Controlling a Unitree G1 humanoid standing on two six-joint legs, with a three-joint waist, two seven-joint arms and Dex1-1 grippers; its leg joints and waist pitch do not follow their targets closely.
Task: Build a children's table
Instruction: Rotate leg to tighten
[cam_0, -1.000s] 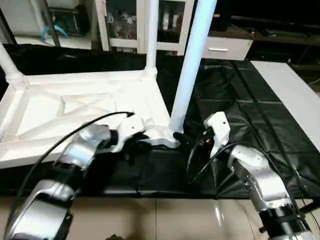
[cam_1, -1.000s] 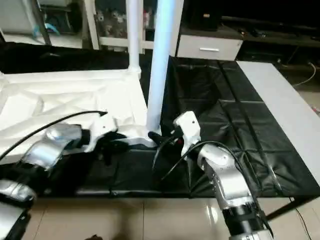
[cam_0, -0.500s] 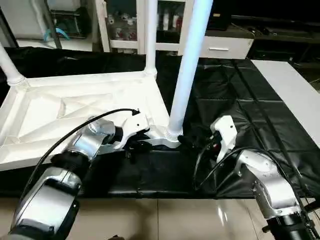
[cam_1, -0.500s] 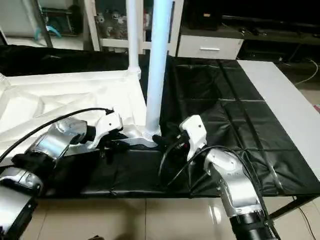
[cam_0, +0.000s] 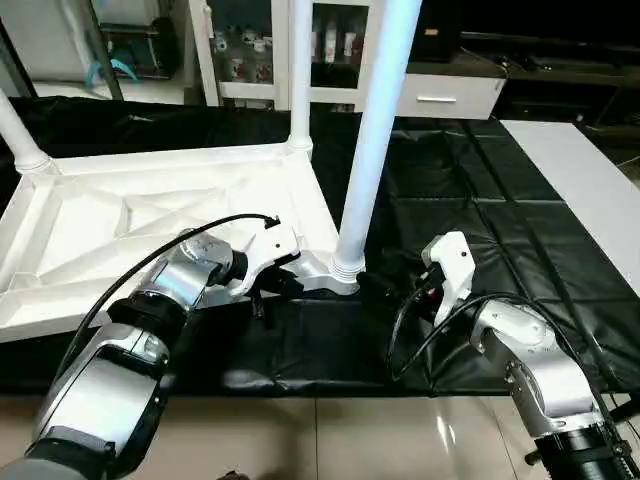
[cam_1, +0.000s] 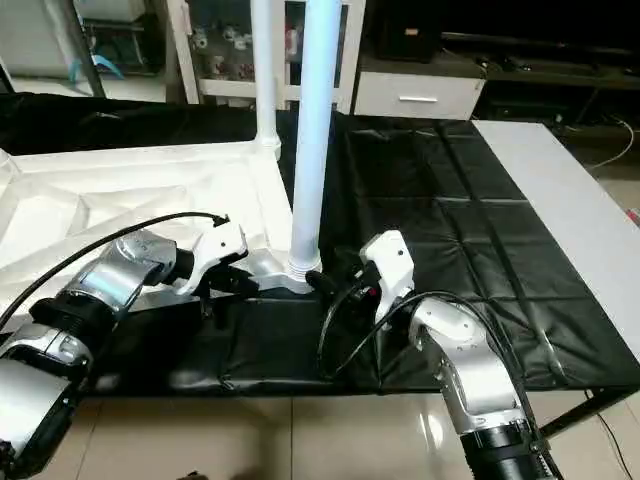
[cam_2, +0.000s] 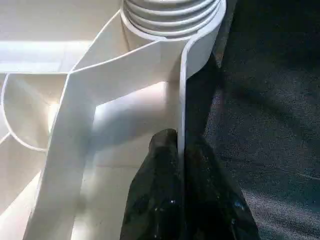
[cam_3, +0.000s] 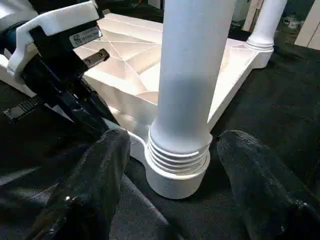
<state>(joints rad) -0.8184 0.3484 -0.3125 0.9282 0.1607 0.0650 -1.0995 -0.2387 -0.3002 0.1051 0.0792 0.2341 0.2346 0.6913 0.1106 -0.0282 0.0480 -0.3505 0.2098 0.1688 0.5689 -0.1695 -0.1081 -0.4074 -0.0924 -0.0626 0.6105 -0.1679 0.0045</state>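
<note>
At the tabletop's (cam_0: 150, 225) near corner the leg (cam_0: 372, 140) stands upright just beyond the right gripper's (cam_3: 167, 192) spread fingers – left gripper (cam_2: 181, 165) pinches the rim.

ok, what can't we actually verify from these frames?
- Near leg: top cut off by the upper edge in both eye views, so its full length is unknown.
- How deep that leg sits in the corner socket: the socket wall hides it in the right wrist view.
- Fourth corner of the tabletop: cut off by the left edge of the left eye view.
- Left gripper: its fingertips pinch the tabletop's rim; the contact further down is hidden.
</note>
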